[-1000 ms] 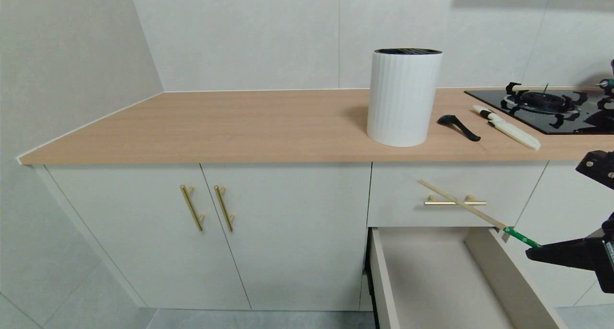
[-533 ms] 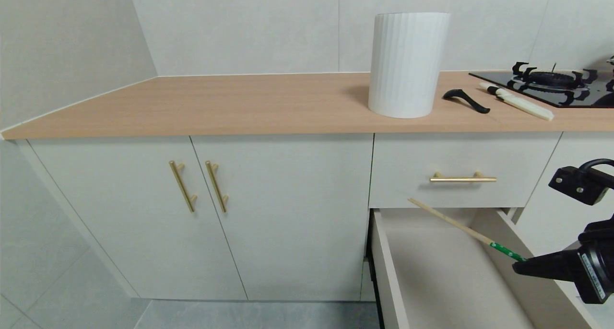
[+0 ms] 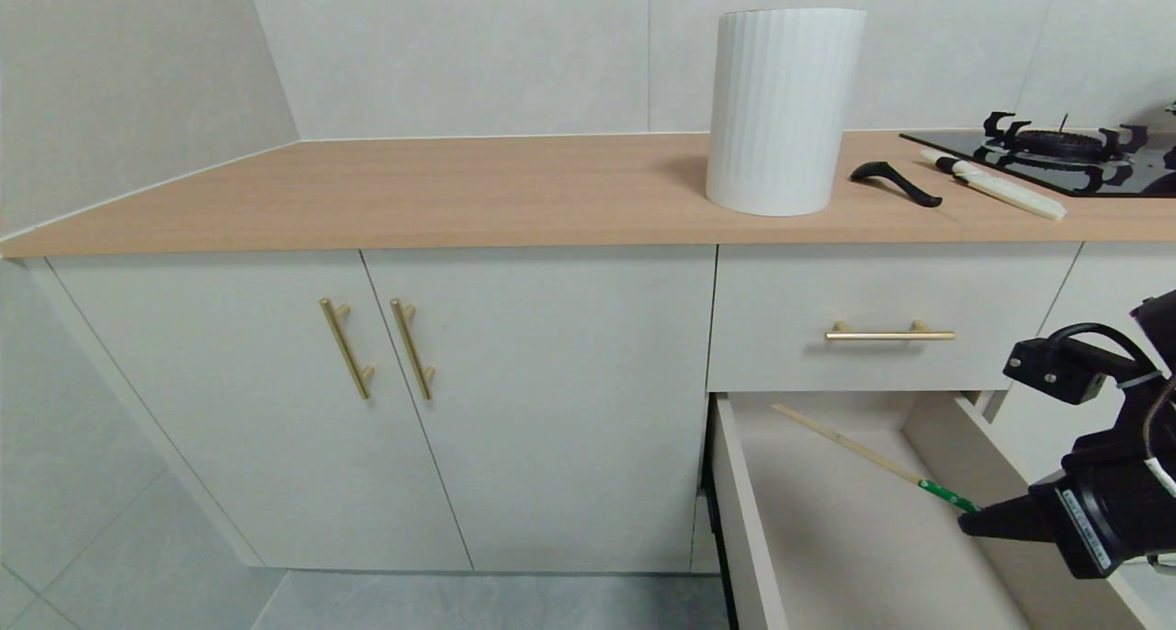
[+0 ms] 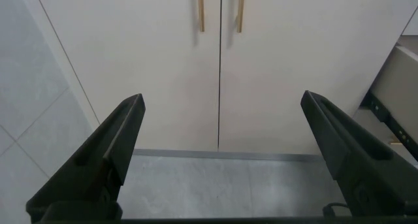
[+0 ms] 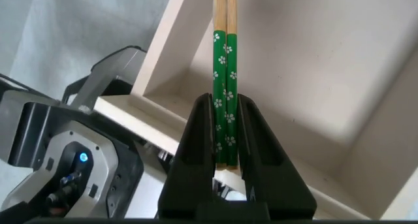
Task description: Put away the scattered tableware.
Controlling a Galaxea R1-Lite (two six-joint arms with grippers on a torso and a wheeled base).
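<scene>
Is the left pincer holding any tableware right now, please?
No, the left pincer stands wide open, and the cabinet doors and floor are plainly visible through its empty gap.

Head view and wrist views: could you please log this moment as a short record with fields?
chopsticks: a pair, green ends clamped, plain ends slanting over the drawer's inside; contact with its floor unclear
right gripper: shut on the chopsticks, at the drawer's right side
left gripper: open, empty, facing the cabinet doors
drawer: lower one, pulled open
on counter: white holder, black utensil, knife
not yet stored: utensil, knife
</scene>
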